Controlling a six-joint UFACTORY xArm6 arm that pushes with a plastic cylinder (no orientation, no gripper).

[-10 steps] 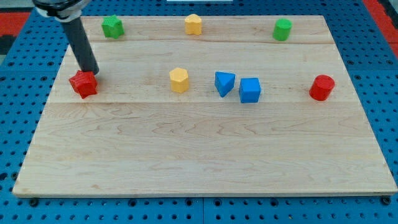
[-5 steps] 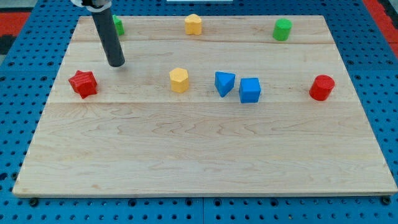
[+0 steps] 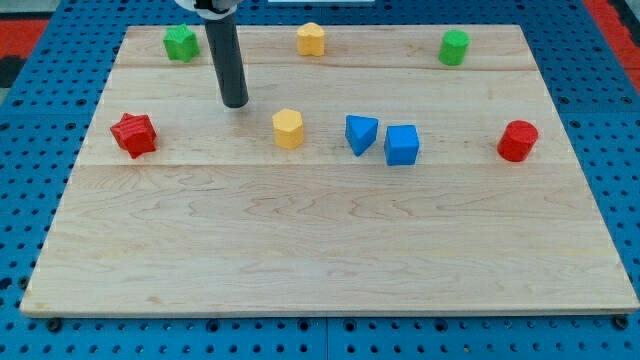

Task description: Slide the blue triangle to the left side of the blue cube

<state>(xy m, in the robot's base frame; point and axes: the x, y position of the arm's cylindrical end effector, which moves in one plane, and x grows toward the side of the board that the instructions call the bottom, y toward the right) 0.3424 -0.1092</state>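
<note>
Judged blue triangle point(image 3: 361, 133) light, rigid, prone to pivot; best pushed mid-face. Sat just left of blue cube point(image 3: 402, 144). No gripper; my tip point(image 3: 235, 102) well left, touching nothing.

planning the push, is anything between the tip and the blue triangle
Yes: the yellow block sits roughly between my tip and the blue triangle, which already lies just left of the blue cube.

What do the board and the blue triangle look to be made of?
The board looks like pale, smooth wood: grain lines and plank seams show. The blue triangle looks like matte, evenly coloured plastic or painted wood; I can't tell which. My tip touches neither.
</note>
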